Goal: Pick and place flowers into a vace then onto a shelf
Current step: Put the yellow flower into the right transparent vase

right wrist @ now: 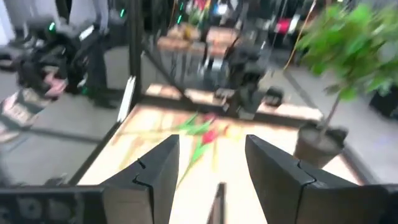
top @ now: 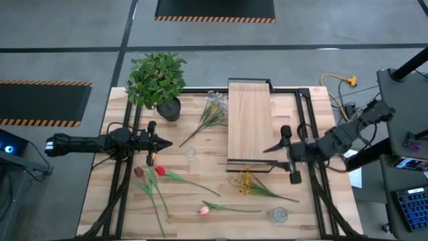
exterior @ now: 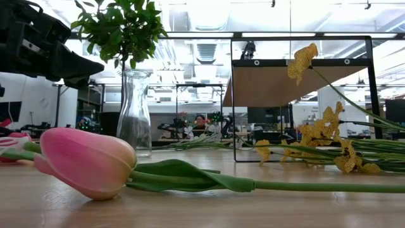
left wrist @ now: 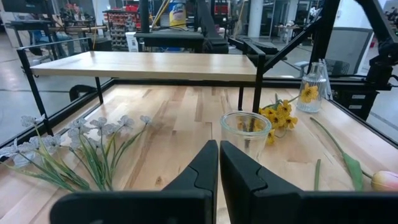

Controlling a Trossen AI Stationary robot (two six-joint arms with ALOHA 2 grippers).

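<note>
The flowers lie loose on the table: red tulips (top: pixel 150 173), a pink tulip (top: pixel 204 210) (exterior: pixel 88 161), yellow blooms (top: pixel 247 182) (left wrist: pixel 280 115) and pale sprigs (top: pixel 214 107) (left wrist: pixel 81 146). A clear glass vase (top: pixel 192 155) (left wrist: pixel 245 134) stands upright between the arms. The shelf (top: pixel 249 124) (left wrist: pixel 143 64) stands on its black frame at the far middle. My left gripper (top: pixel 164 142) (left wrist: pixel 217 165) is shut and hovers left of the vase. My right gripper (top: pixel 271 148) (right wrist: pixel 211 162) is open, by the shelf's near right corner, pointing toward the table's left.
A bushy potted plant (top: pixel 157 80) stands at the far left corner. A second glass vase (top: pixel 279 214) (left wrist: pixel 314 87) stands near the near right edge. Black frame rails (top: pixel 120 174) run along both table sides. People show in the room beyond the table.
</note>
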